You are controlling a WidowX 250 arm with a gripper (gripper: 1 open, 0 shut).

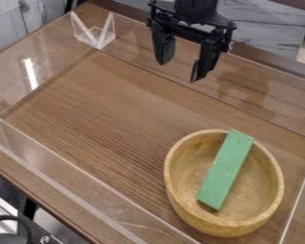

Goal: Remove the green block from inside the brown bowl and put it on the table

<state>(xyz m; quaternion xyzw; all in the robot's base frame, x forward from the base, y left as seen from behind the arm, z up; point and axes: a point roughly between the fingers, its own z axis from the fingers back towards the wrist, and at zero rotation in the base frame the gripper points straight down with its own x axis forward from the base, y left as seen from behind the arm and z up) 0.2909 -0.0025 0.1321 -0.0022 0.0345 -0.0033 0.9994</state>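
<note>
A long, flat bright green block [227,169] lies slanted inside the brown bowl [181,181], a round light wooden bowl at the lower right of the table [104,114]. The block reaches from the bowl's upper rim down to its floor. My black gripper [182,57] hangs above the far middle of the table, well up and to the left of the bowl. It points down with its two fingers [202,59] spread apart, open and holding nothing.
Low clear plastic walls [91,30] edge the tabletop, with a folded corner piece at the far left. The near wall [66,181] runs along the front edge. A grey surface lies behind the table.
</note>
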